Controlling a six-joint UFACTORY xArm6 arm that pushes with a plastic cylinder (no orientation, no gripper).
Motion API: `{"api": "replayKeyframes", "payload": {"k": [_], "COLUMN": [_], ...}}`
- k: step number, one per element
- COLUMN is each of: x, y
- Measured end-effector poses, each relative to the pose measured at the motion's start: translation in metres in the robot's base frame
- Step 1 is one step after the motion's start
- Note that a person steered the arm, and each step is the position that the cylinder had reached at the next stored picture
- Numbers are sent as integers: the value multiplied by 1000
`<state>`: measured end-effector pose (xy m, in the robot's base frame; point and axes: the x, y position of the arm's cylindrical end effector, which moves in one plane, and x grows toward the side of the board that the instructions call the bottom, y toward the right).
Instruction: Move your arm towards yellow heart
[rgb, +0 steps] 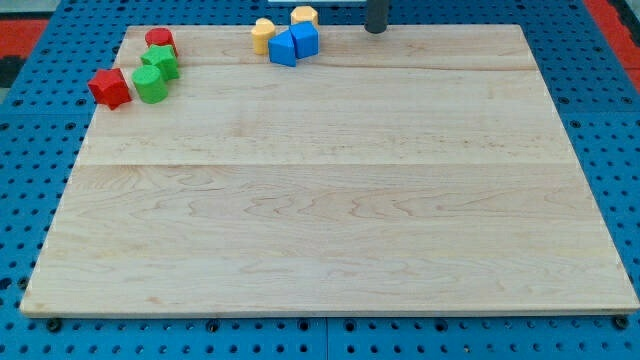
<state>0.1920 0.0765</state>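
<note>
My tip (375, 31) rests at the board's top edge, right of centre; only the rod's short lower end shows. A yellow block (263, 35), which looks like the heart, lies to its left near the top edge. A second yellow block (304, 16), more angular, sits between them at the very top. Two blue blocks (283, 47) (305, 38) touch each other just below and between the yellow ones. The tip is apart from all blocks, about a block's width or more to the right of the angular yellow block.
At the top left lie a round red block (160, 41), a red star-like block (109, 88) and two green blocks (160, 62) (151, 85). The wooden board (330, 220) lies on a blue pegboard table.
</note>
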Motion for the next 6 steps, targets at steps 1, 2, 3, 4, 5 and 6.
{"api": "replayKeyframes", "payload": {"k": [1,2,3,4,5,6], "x": [0,1,15,41,80,115], "y": [-25,-89,-84,-63,-50,-121]}}
